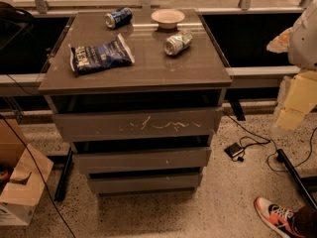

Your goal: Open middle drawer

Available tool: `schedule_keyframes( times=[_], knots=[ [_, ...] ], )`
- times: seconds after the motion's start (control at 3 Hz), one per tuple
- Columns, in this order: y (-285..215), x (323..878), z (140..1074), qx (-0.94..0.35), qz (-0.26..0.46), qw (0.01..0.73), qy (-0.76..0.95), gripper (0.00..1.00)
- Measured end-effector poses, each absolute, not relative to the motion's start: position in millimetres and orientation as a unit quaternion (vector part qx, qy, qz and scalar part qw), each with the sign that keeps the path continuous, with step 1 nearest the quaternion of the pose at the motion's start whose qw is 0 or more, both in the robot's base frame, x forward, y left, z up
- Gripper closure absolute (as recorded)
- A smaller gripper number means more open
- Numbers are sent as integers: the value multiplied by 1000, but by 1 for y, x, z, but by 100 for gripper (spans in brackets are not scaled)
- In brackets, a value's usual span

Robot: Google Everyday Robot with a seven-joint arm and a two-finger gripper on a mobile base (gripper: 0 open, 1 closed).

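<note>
At the right edge our pincer (293,108) hangs well apart from the cabinet (134,82); it is wide open. Second of three fronts, the middle drawer (141,159) offers no handle, so we risk slipping off, or catching the scratched front (136,124) above instead.

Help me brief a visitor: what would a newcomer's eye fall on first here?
The grey-brown three-drawer cabinet fills the centre, white scratch marks on its top front, the plain middle drawer just below. A crumpled blue chip bag, a blue can, a silver can and a pale bowl lie on top. The robot's pale gripper hangs at the right edge, apart from the cabinet.
</note>
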State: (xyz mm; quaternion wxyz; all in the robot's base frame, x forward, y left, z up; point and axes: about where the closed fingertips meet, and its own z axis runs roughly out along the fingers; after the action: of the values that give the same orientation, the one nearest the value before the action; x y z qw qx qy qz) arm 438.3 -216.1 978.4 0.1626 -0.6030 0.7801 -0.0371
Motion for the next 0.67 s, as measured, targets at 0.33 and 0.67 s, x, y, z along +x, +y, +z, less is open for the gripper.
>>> schedule_keyframes(
  times=[0.33, 0.67],
  knots=[
    [-216, 438, 978, -603, -37, 163, 780, 0],
    [-194, 437, 954, -609, 12, 169, 775, 0]
  ],
)
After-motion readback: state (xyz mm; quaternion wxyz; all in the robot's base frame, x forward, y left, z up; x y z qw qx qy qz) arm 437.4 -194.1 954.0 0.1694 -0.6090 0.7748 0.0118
